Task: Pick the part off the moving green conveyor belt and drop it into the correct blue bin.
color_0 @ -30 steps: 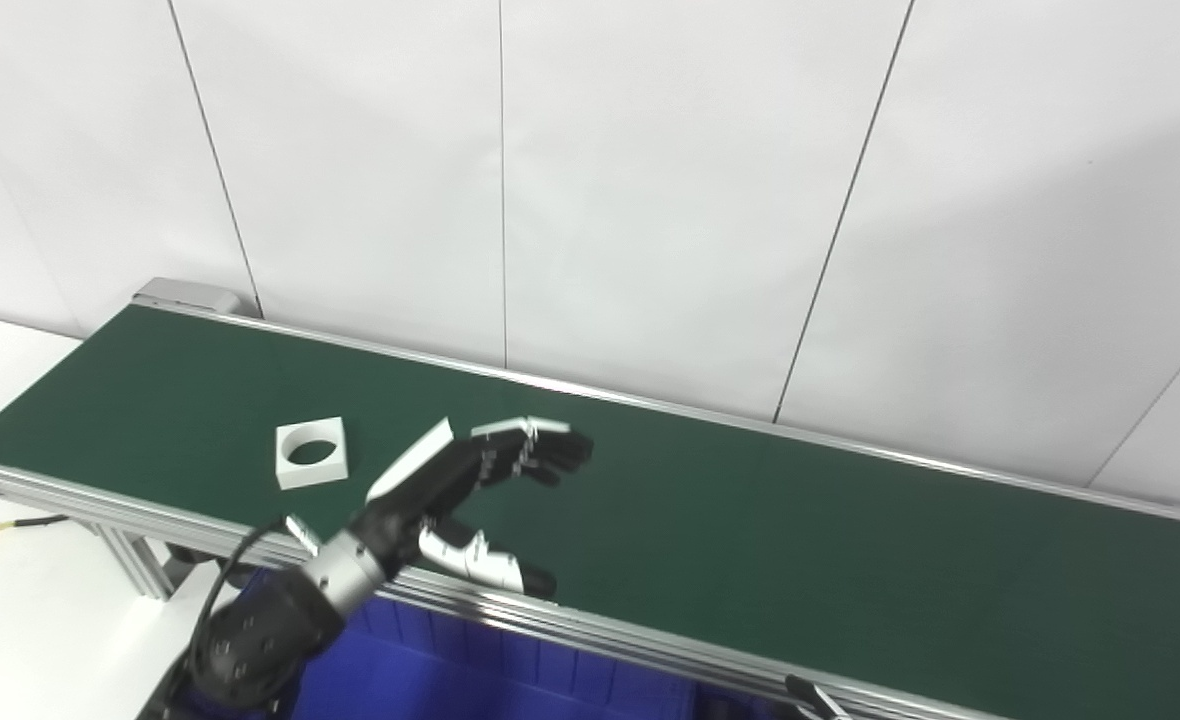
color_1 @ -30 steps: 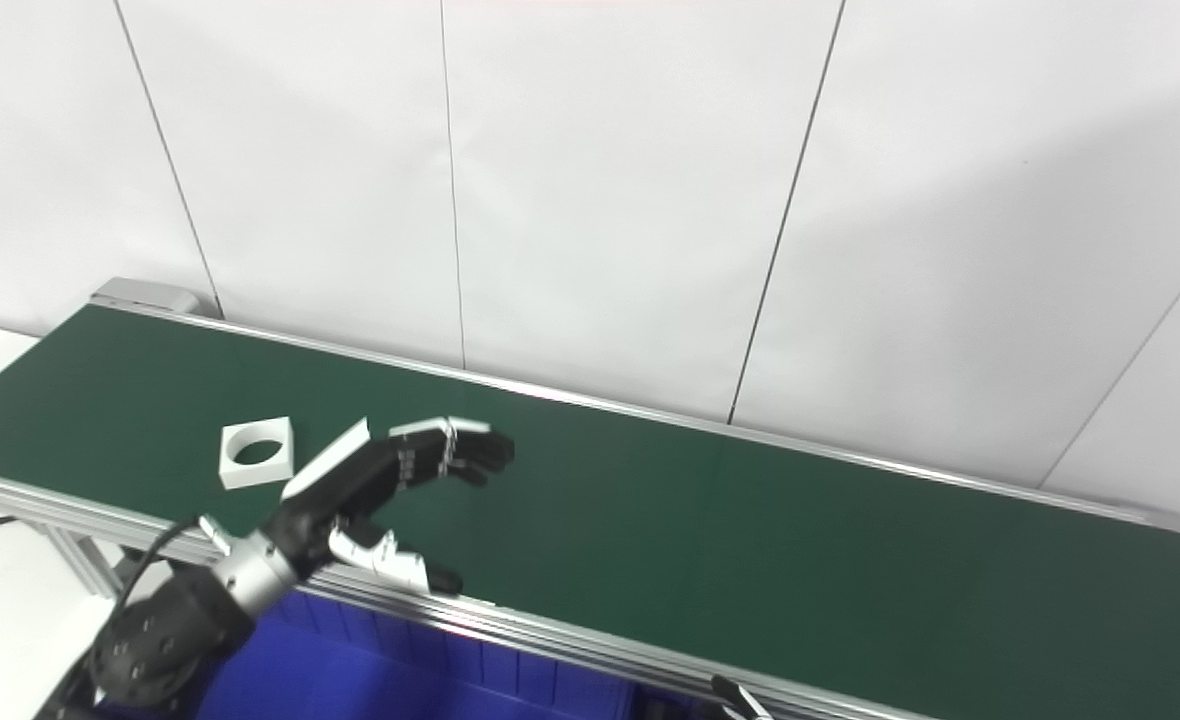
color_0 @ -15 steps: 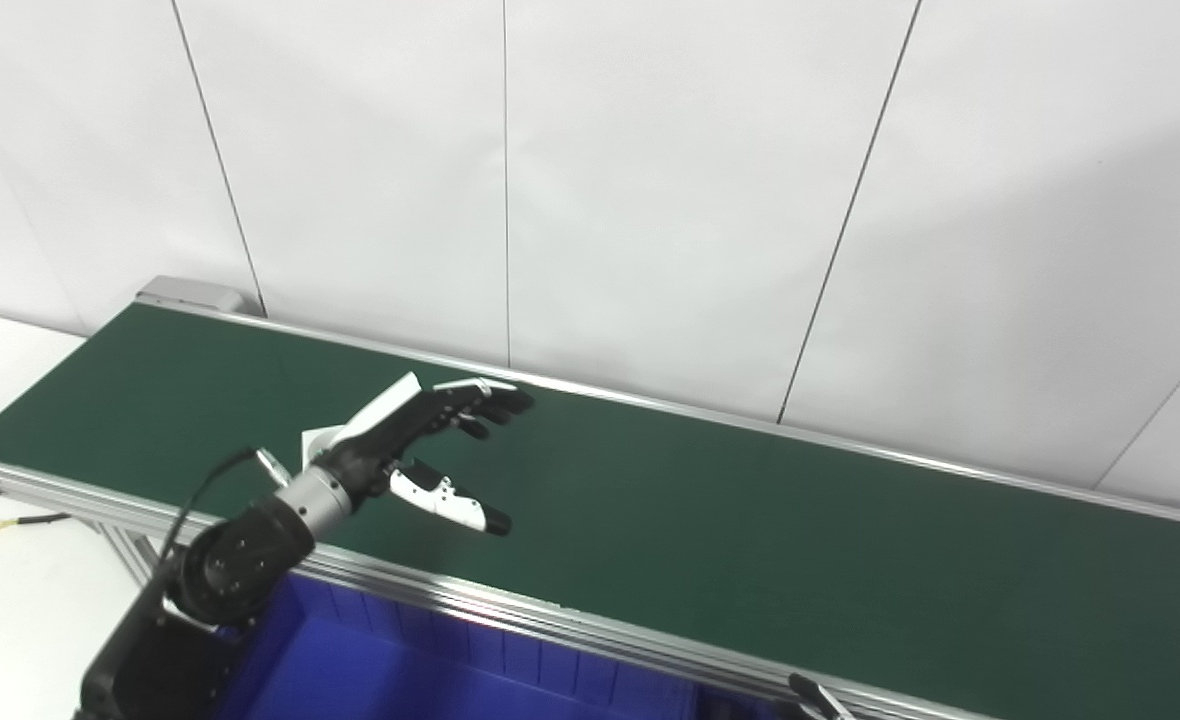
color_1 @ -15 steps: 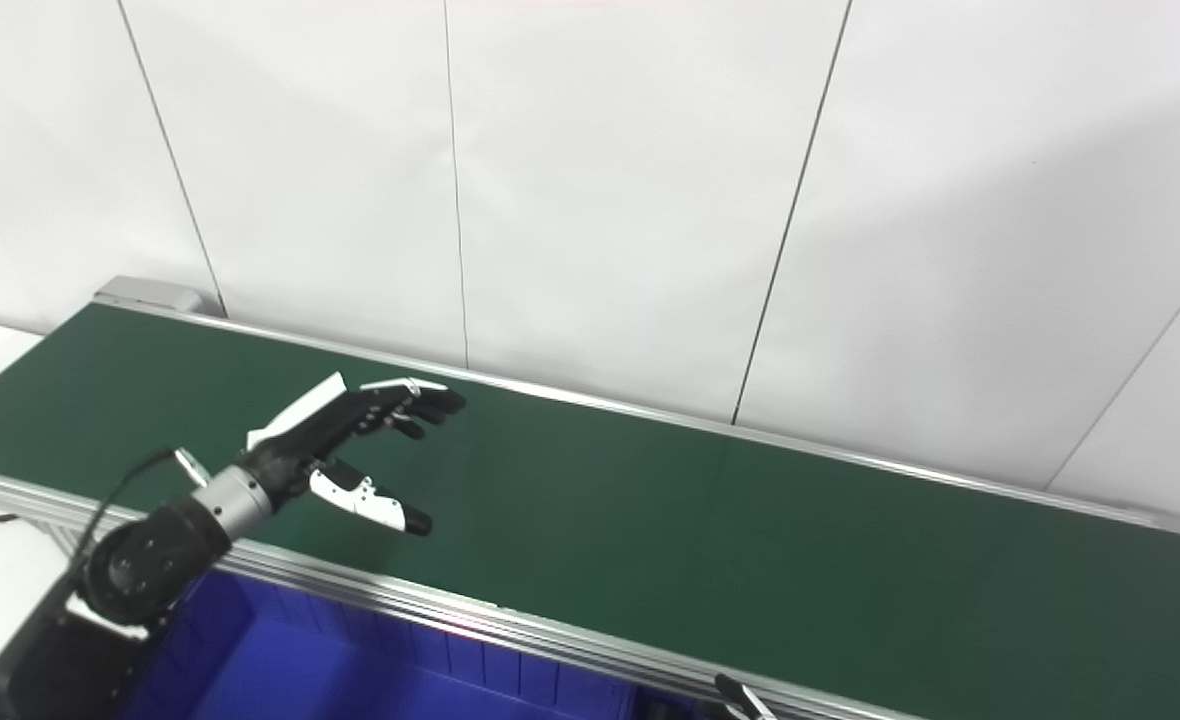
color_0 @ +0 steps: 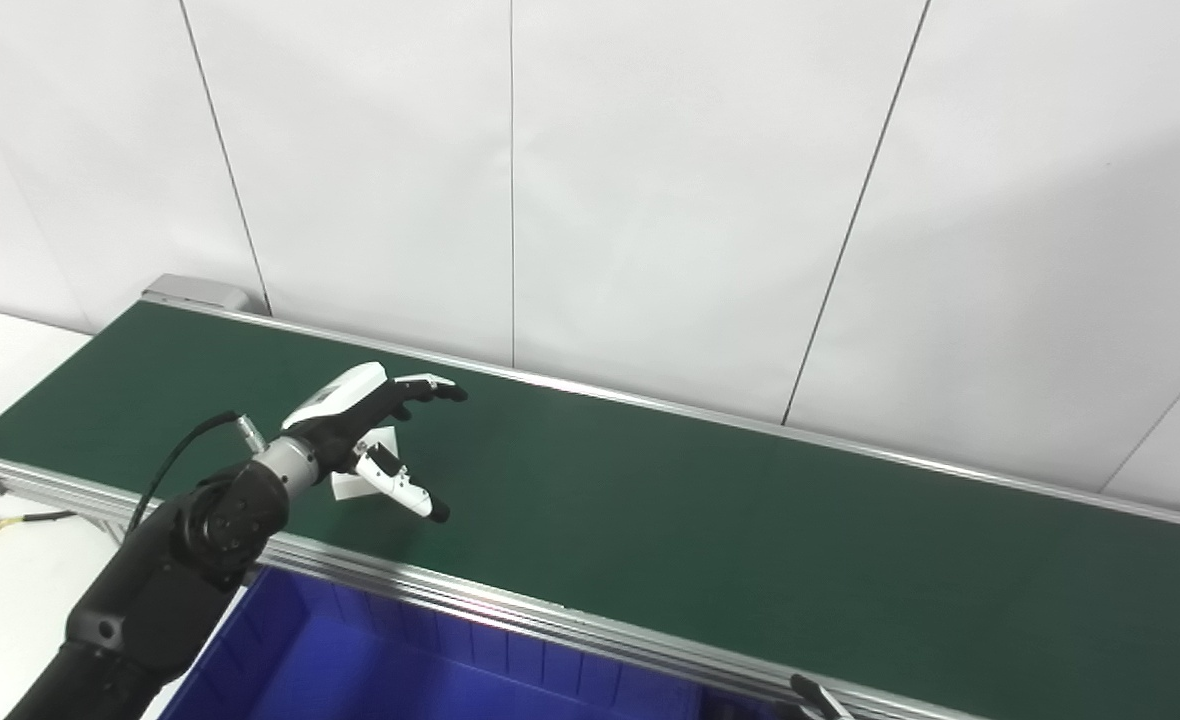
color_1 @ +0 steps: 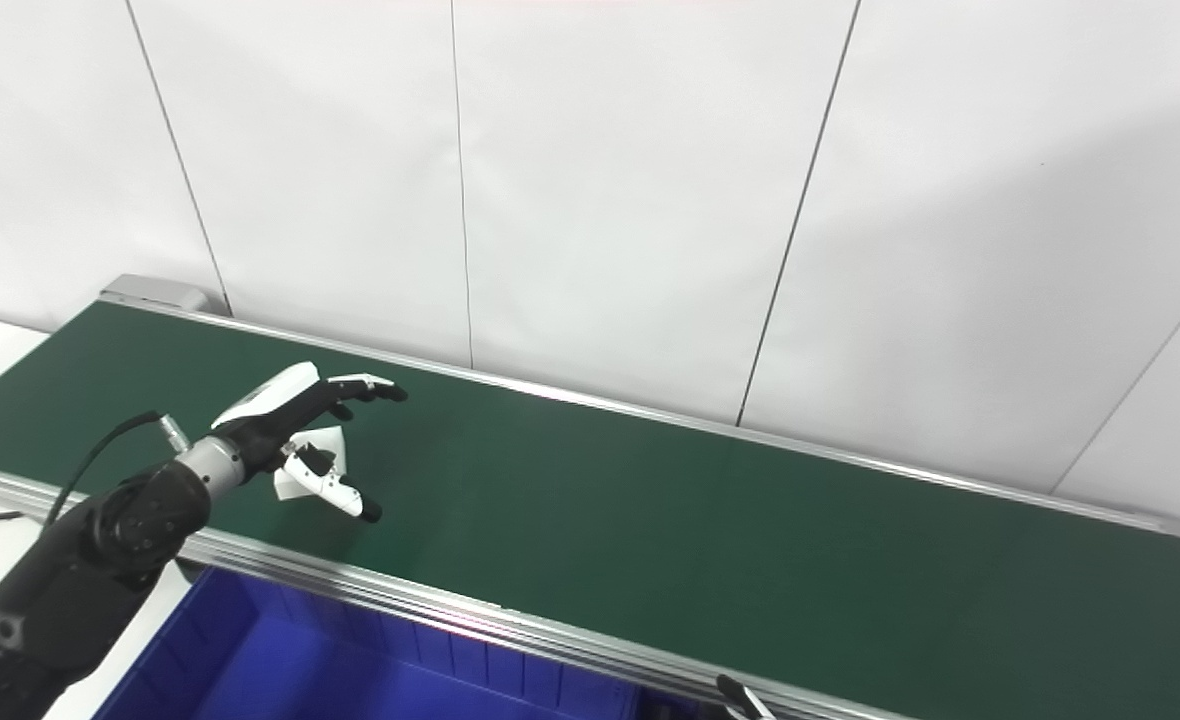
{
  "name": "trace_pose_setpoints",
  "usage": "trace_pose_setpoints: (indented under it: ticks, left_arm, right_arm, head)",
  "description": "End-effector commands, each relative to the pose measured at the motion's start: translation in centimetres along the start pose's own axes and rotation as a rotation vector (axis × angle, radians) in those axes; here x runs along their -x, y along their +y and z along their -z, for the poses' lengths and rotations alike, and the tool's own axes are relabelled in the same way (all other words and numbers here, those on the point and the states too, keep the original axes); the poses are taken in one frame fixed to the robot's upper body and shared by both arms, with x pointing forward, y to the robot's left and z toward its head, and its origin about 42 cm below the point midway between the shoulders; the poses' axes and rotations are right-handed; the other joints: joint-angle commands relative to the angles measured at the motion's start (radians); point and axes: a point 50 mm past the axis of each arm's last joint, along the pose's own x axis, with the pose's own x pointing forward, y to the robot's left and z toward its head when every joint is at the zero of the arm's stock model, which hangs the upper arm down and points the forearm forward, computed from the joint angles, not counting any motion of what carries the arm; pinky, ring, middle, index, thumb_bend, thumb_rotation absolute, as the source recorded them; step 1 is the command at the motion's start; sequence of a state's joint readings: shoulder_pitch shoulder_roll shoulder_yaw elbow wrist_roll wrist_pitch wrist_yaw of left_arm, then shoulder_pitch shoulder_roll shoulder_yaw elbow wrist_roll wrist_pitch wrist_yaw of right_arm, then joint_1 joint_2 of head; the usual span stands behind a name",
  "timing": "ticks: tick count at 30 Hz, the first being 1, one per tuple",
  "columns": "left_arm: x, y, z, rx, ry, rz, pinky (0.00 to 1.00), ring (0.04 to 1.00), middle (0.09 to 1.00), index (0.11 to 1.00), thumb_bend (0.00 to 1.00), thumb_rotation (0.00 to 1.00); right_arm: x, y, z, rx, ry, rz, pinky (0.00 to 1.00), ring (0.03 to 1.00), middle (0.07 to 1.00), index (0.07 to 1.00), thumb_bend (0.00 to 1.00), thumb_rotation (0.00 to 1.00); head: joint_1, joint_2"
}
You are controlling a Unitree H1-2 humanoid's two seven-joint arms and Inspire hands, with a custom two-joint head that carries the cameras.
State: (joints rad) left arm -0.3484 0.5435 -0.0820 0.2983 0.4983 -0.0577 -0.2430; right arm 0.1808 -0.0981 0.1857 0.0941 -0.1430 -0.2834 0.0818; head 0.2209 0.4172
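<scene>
A white square part [color_0: 382,440] with a round hole lies on the green conveyor belt [color_0: 750,540] near its left end. My left hand [color_0: 365,425] hovers right over the part, open, with the fingers stretched out to the right and the thumb [color_0: 405,490] spread toward the near rail. The hand hides most of the part; only a corner [color_1: 328,441] and a near edge [color_1: 286,486] show. I cannot tell whether the hand touches it. My right hand is mostly out of sight.
A blue bin [color_0: 400,670] sits below the belt's near aluminium rail [color_0: 550,620] at the bottom left. A small dark tip [color_0: 812,697] of my right hand pokes in at the bottom edge. A white panelled wall stands behind the belt.
My left hand has swung left and farther onto the belt and now covers the part, which was in plain sight to its left. The part has drifted a little rightward.
</scene>
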Motion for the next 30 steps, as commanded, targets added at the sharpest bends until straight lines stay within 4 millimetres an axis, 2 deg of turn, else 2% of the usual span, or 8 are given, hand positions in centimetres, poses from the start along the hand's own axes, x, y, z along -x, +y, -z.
trace_pose_setpoints:
  ticks: [1,2,3,9,17,22,26,30]
  left_arm:
    - [-0.8,3.5,0.1,-0.082,0.013,-0.092,0.94,0.958,0.911,0.851,0.91,0.18]
    - [-1.0,3.5,0.3,-0.098,0.022,-0.096,0.94,0.959,0.911,0.851,0.91,0.18]
    - [-1.2,3.5,0.6,-0.118,0.03,-0.104,0.85,0.928,0.9,0.845,0.92,0.18]
    - [-2.5,3.2,1.6,-0.214,0.086,-0.107,0.77,0.887,0.9,0.852,0.92,0.21]
    - [-4.2,2.3,1.9,-0.318,0.161,-0.085,0.77,0.875,0.908,0.864,0.91,0.19]
    - [-4.8,1.6,1.8,-0.329,0.183,-0.063,0.88,0.919,0.921,0.876,0.91,0.19]
    - [-5.1,0.2,1.2,-0.375,0.176,-0.054,0.8,0.865,0.892,0.847,0.91,0.16]
    - [-5.4,-0.9,0.9,-0.405,0.173,-0.042,0.78,0.842,0.88,0.832,0.93,0.19]
  right_arm:
    - [-0.6,0.0,-1.3,-0.01,-0.093,0.005,0.74,0.796,0.803,0.885,0.52,0.27]
    - [-0.6,0.0,-1.3,-0.01,-0.094,0.005,0.74,0.797,0.803,0.885,0.52,0.28]
    - [-0.6,0.0,-1.4,-0.008,-0.096,0.004,0.74,0.793,0.801,0.883,0.52,0.28]
    - [-0.7,0.1,-1.4,-0.012,-0.097,0.004,0.74,0.793,0.804,0.883,0.52,0.27]
    - [-0.7,0.3,-1.4,-0.008,-0.1,0.006,0.73,0.79,0.798,0.88,0.52,0.29]
    - [-0.7,0.4,-1.6,-0.01,-0.1,0.005,0.73,0.79,0.797,0.878,0.52,0.29]
    - [-0.6,0.6,-1.7,-0.013,-0.1,0.008,0.73,0.79,0.798,0.878,0.52,0.28]
    - [-0.5,0.7,-1.8,-0.017,-0.099,0.01,0.73,0.789,0.796,0.879,0.52,0.29]
  head:
    - [-0.001,0.001]
    - [-0.001,0.0]
    - [-0.001,0.0]
    - [-0.005,0.0]
    - [-0.01,-0.001]
    - [-0.014,0.001]
    - [-0.023,0.005]
    - [-0.027,0.009]
